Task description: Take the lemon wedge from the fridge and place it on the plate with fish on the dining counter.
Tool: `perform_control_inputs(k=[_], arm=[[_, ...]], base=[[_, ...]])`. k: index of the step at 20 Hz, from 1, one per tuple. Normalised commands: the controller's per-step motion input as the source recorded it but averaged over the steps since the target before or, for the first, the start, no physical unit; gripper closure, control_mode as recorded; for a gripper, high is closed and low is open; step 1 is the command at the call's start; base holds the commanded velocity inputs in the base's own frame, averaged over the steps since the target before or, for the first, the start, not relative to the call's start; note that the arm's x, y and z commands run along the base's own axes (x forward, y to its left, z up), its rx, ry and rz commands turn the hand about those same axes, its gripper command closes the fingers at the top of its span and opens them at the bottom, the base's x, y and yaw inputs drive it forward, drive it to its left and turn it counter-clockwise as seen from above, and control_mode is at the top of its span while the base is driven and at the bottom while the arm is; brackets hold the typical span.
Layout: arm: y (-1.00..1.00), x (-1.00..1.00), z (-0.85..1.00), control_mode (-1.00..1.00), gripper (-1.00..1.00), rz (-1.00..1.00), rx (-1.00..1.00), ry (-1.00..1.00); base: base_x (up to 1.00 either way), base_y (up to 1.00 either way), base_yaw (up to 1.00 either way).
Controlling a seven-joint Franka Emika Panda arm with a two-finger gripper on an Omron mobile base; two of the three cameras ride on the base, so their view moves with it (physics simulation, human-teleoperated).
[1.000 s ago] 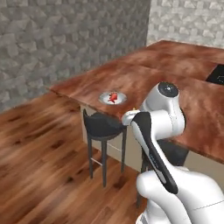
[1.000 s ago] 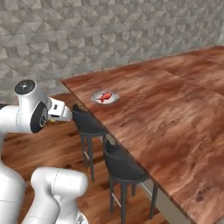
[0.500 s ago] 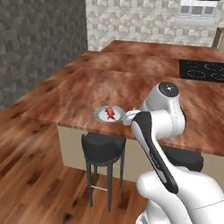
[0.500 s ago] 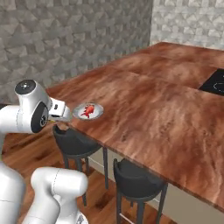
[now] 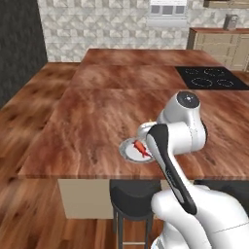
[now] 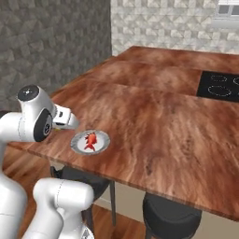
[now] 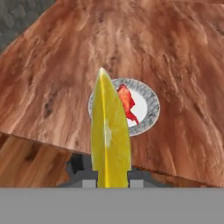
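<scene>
From the hand camera I see the end effector (image 7: 109, 181) clamped on the lemon wedge (image 7: 109, 135), which stands up between the two dark tips, thin edge toward the lens, pointed end up. Its upper part overlaps the left side of the plate (image 7: 148, 111) in that view, but I cannot tell how high above the table (image 7: 175, 52) it sits.

The plate is small, round, with a grey speckled rim, and the red-orange fish (image 7: 127, 103) lies on its pale centre. It rests on the wood-grain table close to the near edge.

In the left base camera the plate (image 5: 128, 150) is partly covered by the white arm (image 5: 168, 146), with nearly the whole fish (image 5: 141, 147) in view beside it. In the right base camera the plate (image 6: 90, 141) is fully visible with the fish (image 6: 90, 140) on it, and the white wrist (image 6: 65, 119) reaches out just left of the plate, over the table (image 6: 163, 116) edge.

Two dark round stools (image 6: 172, 214) stand under the near edge. A black cooktop (image 5: 210, 78) is set into the far right of the table (image 5: 97, 112).
</scene>
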Motion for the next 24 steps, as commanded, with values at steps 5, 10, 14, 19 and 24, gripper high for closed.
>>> perform_control_inputs(k=[5,10,14,19,24], arm=[[0.00,0.00,0.00,1.00,1.00,0.00,0.00,0.00],[0.00,0.05,-0.05,-1.00,1.00,0.00,0.00,0.01],[0.06,0.10,-0.33,-1.00,1.00,0.00,0.00,0.11],[0.40,0.03,-0.30,-1.00,1.00,0.03,-0.01,0.21],[0.25,0.01,-0.54,-1.00,1.00,0.06,0.00,0.18]], base=[[0.95,0.07,-0.15],[0.64,0.00,-0.08],[0.00,0.00,0.00],[0.00,0.00,0.00],[0.00,0.00,0.00]])
